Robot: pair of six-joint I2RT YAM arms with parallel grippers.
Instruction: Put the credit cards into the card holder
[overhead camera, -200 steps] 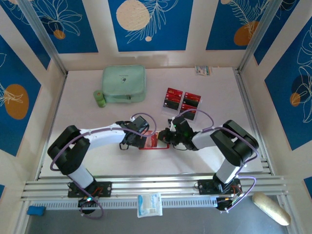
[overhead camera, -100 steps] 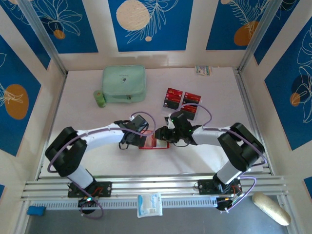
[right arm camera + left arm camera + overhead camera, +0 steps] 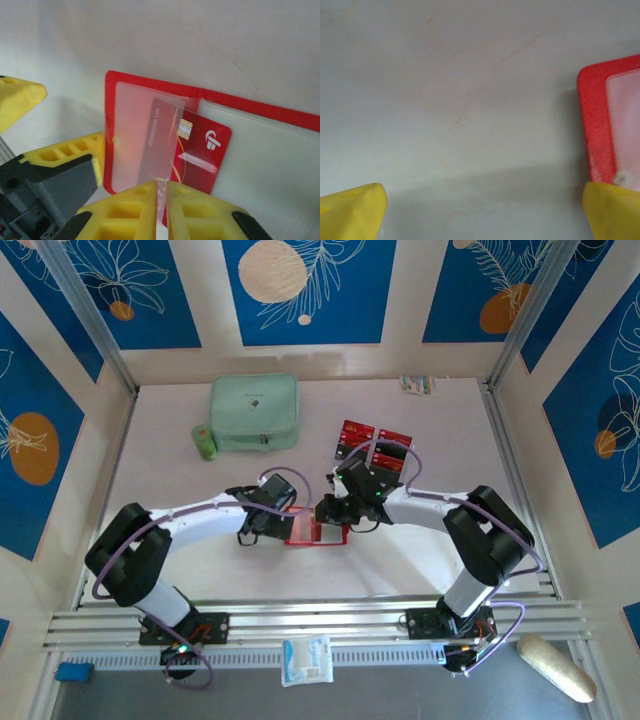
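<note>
The credit cards (image 3: 376, 447) were for the most part lying on the counter (image 3: 450, 410) behind the arms. One red card (image 3: 202, 150) was seen half under the clear sleeve (image 3: 132, 125) of the card holder (image 3: 150, 81), which was laid open on the counter between the two arms. The right end effector (image 3: 161, 197) was closed almost fully on a thin edge where card and sleeve overlapped; which of the two was pinched could not be told. The left end effector (image 3: 480, 212) was spread wide, with one fingertip (image 3: 612, 210) just beside the side edge of the holder.

The card was slanted to the sleeve, so it was judged that it could be jammed at the mouth or bent if pushed so. If the sleeve itself was pinched, the pocket could be pressed flat and the card kept out. As the holder was not pinned by the left end effector, it could be turned or dragged by the push.
</note>
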